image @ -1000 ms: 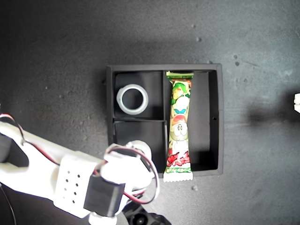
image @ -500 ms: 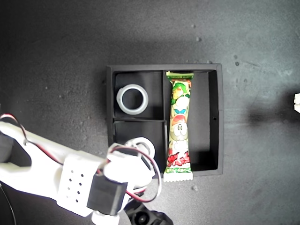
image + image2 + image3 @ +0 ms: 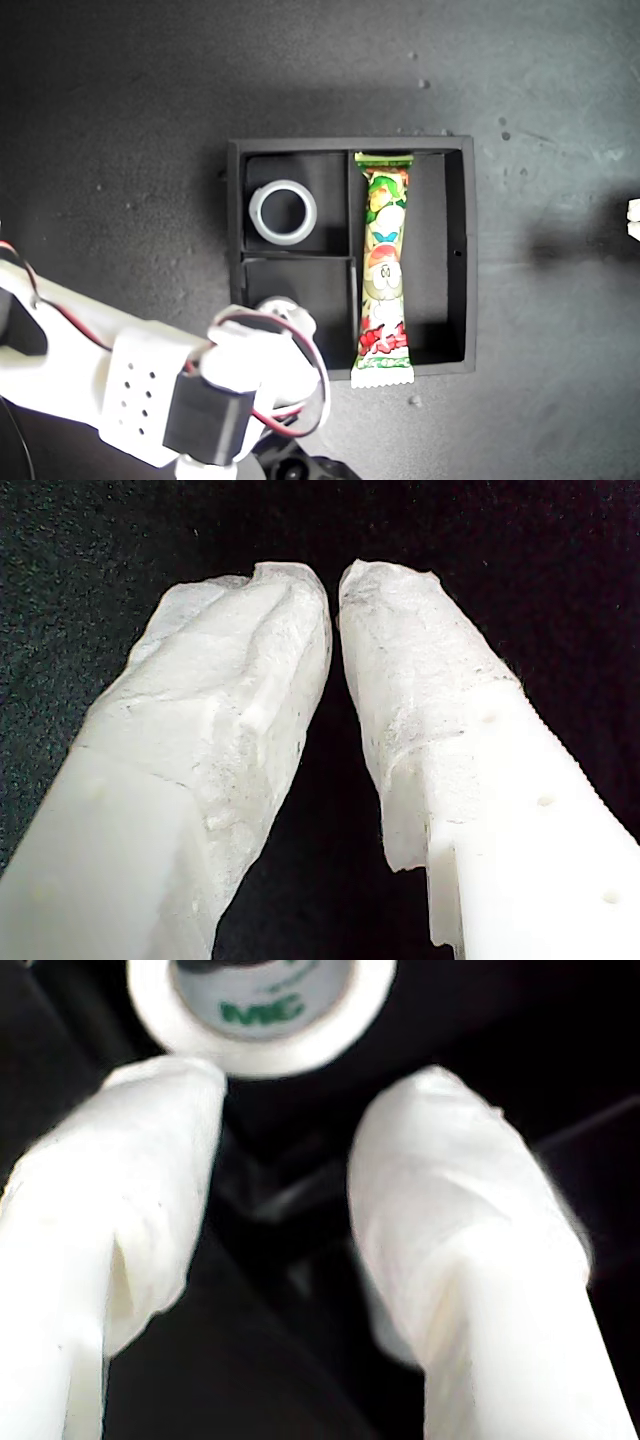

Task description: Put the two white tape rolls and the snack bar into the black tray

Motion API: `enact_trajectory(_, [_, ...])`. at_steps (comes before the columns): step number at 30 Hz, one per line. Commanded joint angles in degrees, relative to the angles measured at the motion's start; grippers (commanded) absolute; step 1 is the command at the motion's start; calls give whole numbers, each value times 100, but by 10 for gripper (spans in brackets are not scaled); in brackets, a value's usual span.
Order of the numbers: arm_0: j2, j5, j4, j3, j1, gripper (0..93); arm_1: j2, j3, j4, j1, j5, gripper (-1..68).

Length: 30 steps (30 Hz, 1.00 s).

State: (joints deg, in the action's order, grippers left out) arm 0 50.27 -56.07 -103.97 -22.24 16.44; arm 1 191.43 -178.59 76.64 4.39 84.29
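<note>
the exterior view shows the black tray (image 3: 469, 260) mid-frame, the snack bar (image 3: 382, 270) lying in its long compartment and one white tape roll (image 3: 283, 212) in the upper small square. the other tape roll (image 3: 272, 305) peeks out at the lower small square, under my second gripper (image 3: 285, 1130), whose fingers (image 3: 150, 1150) stand apart just off the roll. my first gripper (image 3: 333, 585) hangs nearly closed on nothing. the roll looks light and stiff; the rim is the place to pinch.
</note>
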Motion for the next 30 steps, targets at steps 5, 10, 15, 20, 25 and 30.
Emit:
enact_trajectory(5, [3305,26,-114,-1986,-255,96,62,-44,18,-62,-44,10])
enact_trajectory(10, [6478,-844,176,-5845,-993,10,62,-44,18,-62,-44,10])
enact_trajectory(15, [9202,-1494,1714,-9334,-1160,1,62,-44,18,-62,-44,10])
enact_trajectory(20, [10749,-1969,2408,-11461,-1204,1,62,-44,18,-62,-44,10])
enact_trajectory(25, [12384,-2092,2927,-13324,-1239,1,62,-44,18,-62,-44,10])
enact_trajectory(30, [14317,-2101,2593,-14581,-1336,1,62,-44,18,-70,-62,10])
